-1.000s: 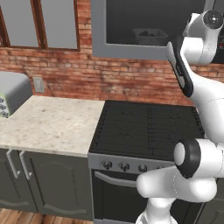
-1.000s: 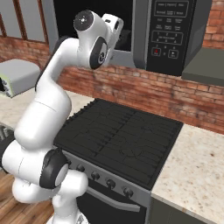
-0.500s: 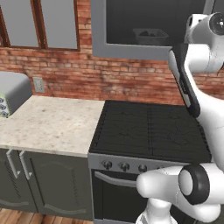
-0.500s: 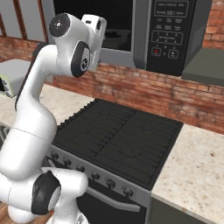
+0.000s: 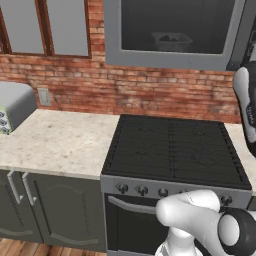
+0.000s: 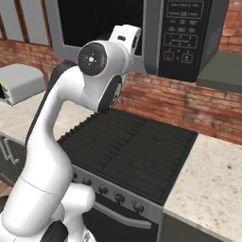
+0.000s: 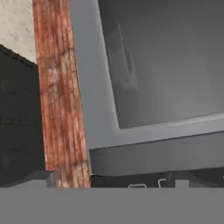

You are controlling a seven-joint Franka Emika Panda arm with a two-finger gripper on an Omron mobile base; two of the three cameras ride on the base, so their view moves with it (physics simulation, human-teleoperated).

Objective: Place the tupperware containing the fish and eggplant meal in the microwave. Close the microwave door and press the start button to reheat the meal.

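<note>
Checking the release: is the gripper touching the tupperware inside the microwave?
Apart. The left base view shows the tupperware sitting alone inside the microwave, nothing on it.

Even, flat light all round, no glare; the microwave [image 5: 172, 32] cavity at the top sits murky, its contents dim, and the hand view looks soft and blurry throughout.

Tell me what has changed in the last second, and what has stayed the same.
The arm has swung back from the microwave, toward the base. Nothing was taken hold of. The tupperware stays inside the microwave, with the door still shut; stove and counter are unchanged.
</note>
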